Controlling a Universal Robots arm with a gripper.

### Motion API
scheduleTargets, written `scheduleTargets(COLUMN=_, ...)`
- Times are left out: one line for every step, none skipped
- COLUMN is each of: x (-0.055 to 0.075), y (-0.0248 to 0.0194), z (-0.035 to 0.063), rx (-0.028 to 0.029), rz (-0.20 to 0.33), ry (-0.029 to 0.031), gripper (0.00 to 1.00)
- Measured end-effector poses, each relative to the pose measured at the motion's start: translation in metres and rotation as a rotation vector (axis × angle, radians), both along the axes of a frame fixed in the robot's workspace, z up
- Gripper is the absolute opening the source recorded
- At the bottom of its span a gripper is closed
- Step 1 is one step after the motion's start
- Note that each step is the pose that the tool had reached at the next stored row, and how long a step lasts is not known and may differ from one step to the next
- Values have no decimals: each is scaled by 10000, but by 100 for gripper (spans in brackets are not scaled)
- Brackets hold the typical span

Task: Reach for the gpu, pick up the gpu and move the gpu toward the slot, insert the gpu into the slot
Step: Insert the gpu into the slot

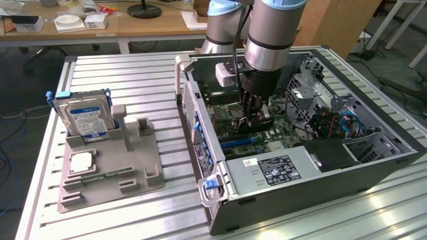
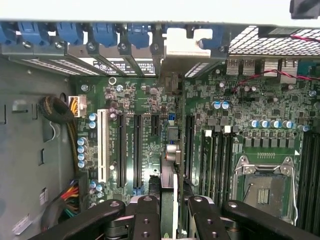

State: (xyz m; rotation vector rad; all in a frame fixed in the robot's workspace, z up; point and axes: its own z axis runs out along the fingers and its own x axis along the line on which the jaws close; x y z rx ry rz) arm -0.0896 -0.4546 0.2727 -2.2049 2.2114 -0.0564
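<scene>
A robot arm reaches down into an open computer case (image 1: 373, 150) lying on its side on a slatted metal table (image 1: 133, 75). Its gripper (image 1: 252, 116) hangs low over the green motherboard (image 2: 250, 100), inside the case.

In the wrist view, the gripper (image 2: 172, 212) has its two black fingers (image 2: 146, 215) partly closed on the gpu (image 2: 170, 165), which it holds edge-on, so only a thin dark card edge with a silvery part shows between them. The card hangs straight below the fingers, toward the motherboard. Its long axis runs parallel to the long black expansion slots (image 2: 136, 150) on the board and points toward the case's rear wall with its blue clips (image 2: 105, 32). The card's edge lies between two of those slots, beside a short slot; whether it already touches the board cannot be told.

Outside the case, a grey fixture tray (image 1: 113, 165) holds an upright hard drive (image 1: 83, 117).
</scene>
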Motion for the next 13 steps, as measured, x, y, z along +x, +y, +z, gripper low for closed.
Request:
scheduleTargets(x=-4, y=0, z=-7, rx=-1, rz=0, ry=0, gripper=26)
scheduleTargets(x=-8, y=0, z=-14, rx=-1, rz=0, ry=0, gripper=26)
scheduleTargets(x=-11, y=0, z=-21, rx=1, rz=0, ry=0, gripper=26)
scheduleTargets(x=-15, y=0, z=-28, rx=0, rz=0, ry=0, gripper=26)
scheduleTargets(x=-17, y=0, z=-35, rx=0, rz=1, ry=0, gripper=26)
scheduleTargets(x=-19, y=0, z=-41, rx=0, rz=1, ry=0, gripper=26)
scheduleTargets(x=-22, y=0, z=-47, rx=0, rz=1, ry=0, gripper=26)
scheduleTargets(x=-24, y=0, z=-53, rx=-1, rz=1, ry=1, gripper=26)
scheduleTargets(x=-27, y=0, z=-59, rx=-1, rz=1, ry=0, gripper=26)
scheduleTargets(x=-29, y=0, z=-66, rx=0, rz=0, ry=0, gripper=26)
scheduleTargets(x=-31, y=0, z=-72, rx=0, rz=1, ry=0, gripper=26)
scheduleTargets(x=-33, y=0, z=-77, rx=-1, rz=0, ry=0, gripper=26)
scheduleTargets(x=-35, y=0, z=-83, rx=-1, rz=0, ry=1, gripper=26)
